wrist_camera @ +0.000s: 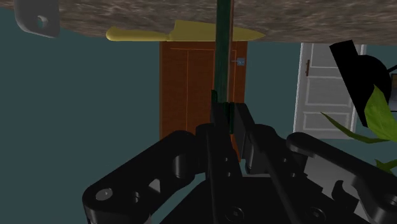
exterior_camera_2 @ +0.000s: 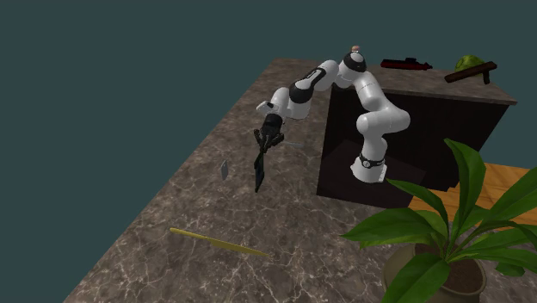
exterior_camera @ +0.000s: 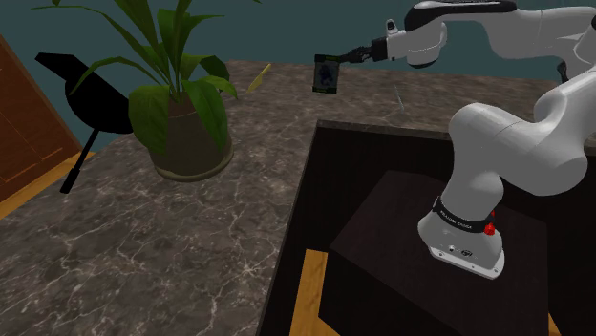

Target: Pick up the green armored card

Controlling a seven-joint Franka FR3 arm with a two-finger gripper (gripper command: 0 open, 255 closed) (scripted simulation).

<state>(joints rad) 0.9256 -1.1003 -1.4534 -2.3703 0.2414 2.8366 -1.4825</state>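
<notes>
The pincer [wrist_camera: 226, 114] is clenched on the green card [exterior_camera: 327, 73], gripping it by one edge. The card hangs in the air above the marbled counter [exterior_camera: 143, 248]. A potted plant [exterior_camera: 181, 105] and a yellow knife [exterior_camera_2: 215, 242] rest on that counter.
</notes>
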